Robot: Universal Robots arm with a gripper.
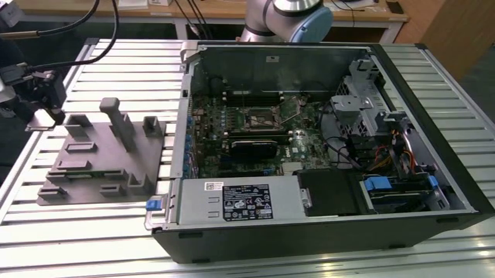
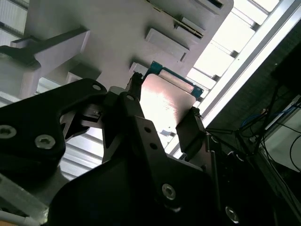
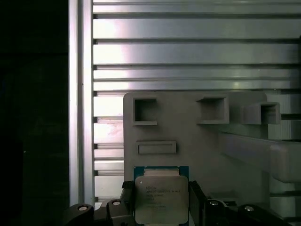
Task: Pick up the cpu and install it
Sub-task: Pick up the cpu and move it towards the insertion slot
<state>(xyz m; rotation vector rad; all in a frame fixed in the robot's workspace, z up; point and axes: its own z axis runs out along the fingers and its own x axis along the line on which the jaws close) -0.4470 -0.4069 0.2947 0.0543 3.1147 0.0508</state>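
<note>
The small flat square silver-topped cpu [image 3: 160, 195] is pinched by its sides in the black gripper [image 3: 162, 203] over the grey plastic fixture [image 3: 202, 141], and is best kept flat and not squeezed hard.

The gripper [image 1: 45, 116], clamped on the cpu [image 3: 160, 200], hangs at the slatted table's [image 1: 116, 63] edge on the exterior view's left. Between it and the open computer case [image 1: 309, 246] lies the grey fixture [image 1: 93, 165], upright posts [image 1: 116, 116] sticking up, bare slats on its far side. The case side wall [image 1: 184, 98] rises just past the fixture; inside, the socket [image 1: 261, 119] lies uncovered from above, black module [image 1: 251, 149] just beside it, drive cage [image 1: 362, 98] and cables [image 1: 371, 153] crowding the exterior view's right.
</note>
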